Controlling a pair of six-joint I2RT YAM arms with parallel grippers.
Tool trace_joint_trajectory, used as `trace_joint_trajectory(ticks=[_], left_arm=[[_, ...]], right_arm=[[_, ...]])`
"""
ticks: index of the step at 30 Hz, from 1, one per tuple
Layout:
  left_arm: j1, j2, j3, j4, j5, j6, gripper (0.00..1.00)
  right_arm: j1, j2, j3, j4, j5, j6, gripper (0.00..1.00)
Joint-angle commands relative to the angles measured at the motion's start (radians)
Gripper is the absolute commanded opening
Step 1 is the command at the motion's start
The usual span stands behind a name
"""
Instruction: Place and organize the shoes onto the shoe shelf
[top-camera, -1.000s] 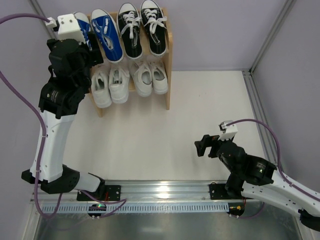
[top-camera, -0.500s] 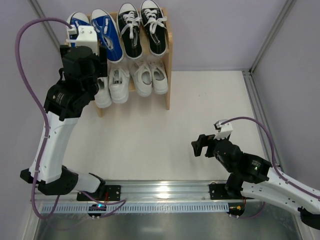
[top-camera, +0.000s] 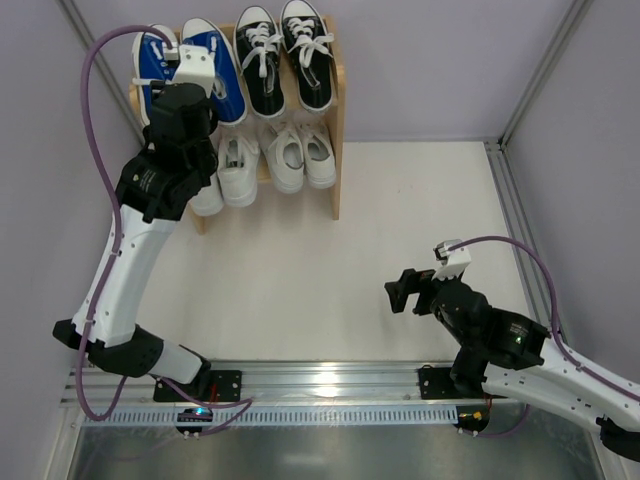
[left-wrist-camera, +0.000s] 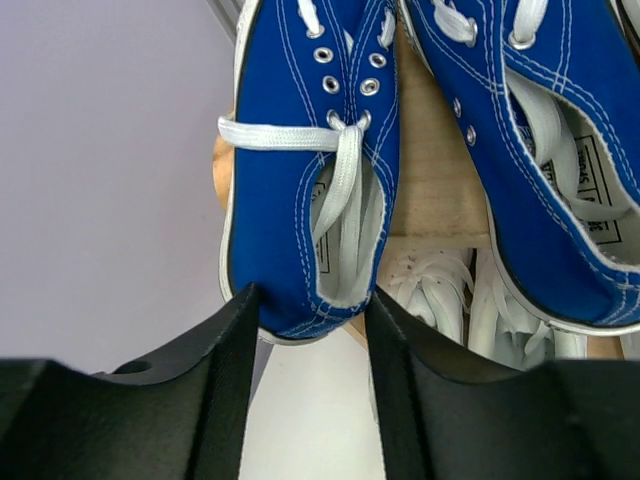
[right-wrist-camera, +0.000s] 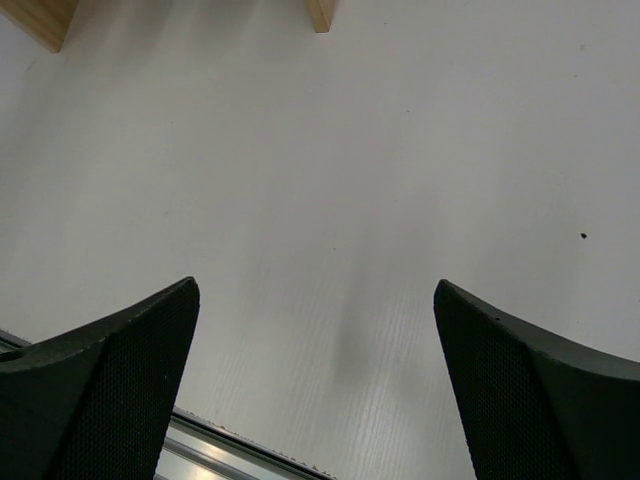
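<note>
The shoe shelf (top-camera: 337, 130) stands at the back left. Its top tier holds two blue shoes (top-camera: 215, 70) and two black shoes (top-camera: 305, 55); the lower tier holds the white shoes (top-camera: 290, 155). My left gripper (top-camera: 172, 100) hovers at the shelf's front left corner. In the left wrist view it (left-wrist-camera: 310, 300) is open, its fingertips on either side of the heel of the left blue shoe (left-wrist-camera: 300, 150), which lies on the wooden top (left-wrist-camera: 435, 190) beside the other blue shoe (left-wrist-camera: 540, 150). My right gripper (top-camera: 403, 293) is open and empty above the table (right-wrist-camera: 315, 300).
Purple walls close in the back and the left. A metal rail (top-camera: 320, 385) runs along the near edge, and a frame post (top-camera: 515, 215) along the right. Two shelf feet (right-wrist-camera: 320, 12) show at the top of the right wrist view. White shoes (left-wrist-camera: 430, 290) show below the blue pair.
My left arm has turned its gripper but kept it at the left blue shoe on the top tier. The right arm has barely shifted.
</note>
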Motion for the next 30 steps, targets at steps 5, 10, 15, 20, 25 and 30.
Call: trace_joint_trajectory(ticks=[5, 10, 15, 20, 25, 30], left_arm=[[0.040, 0.012, -0.042, 0.156, -0.003, 0.073, 0.35], [0.060, 0.003, -0.072, 0.158, 0.024, 0.047, 0.01], [0.114, -0.072, -0.138, 0.196, 0.188, -0.108, 0.00], [0.152, -0.175, -0.209, 0.300, 0.357, -0.277, 0.00], [0.154, -0.177, -0.200, 0.342, 0.412, -0.404, 0.00], [0.154, -0.165, -0.203, 0.363, 0.415, -0.478, 0.00]], right_arm=[[-0.002, -0.027, 0.003, -0.001, 0.007, -0.011, 1.00], [-0.002, -0.039, 0.003, -0.010, 0.012, -0.013, 1.00], [-0.004, -0.039, 0.000, -0.010, 0.010, -0.013, 1.00], [-0.002, -0.041, 0.000, -0.013, 0.009, -0.008, 1.00], [-0.002, -0.049, 0.002, -0.023, 0.015, -0.010, 1.00], [-0.004, -0.056, 0.000, -0.032, 0.018, -0.008, 1.00]])
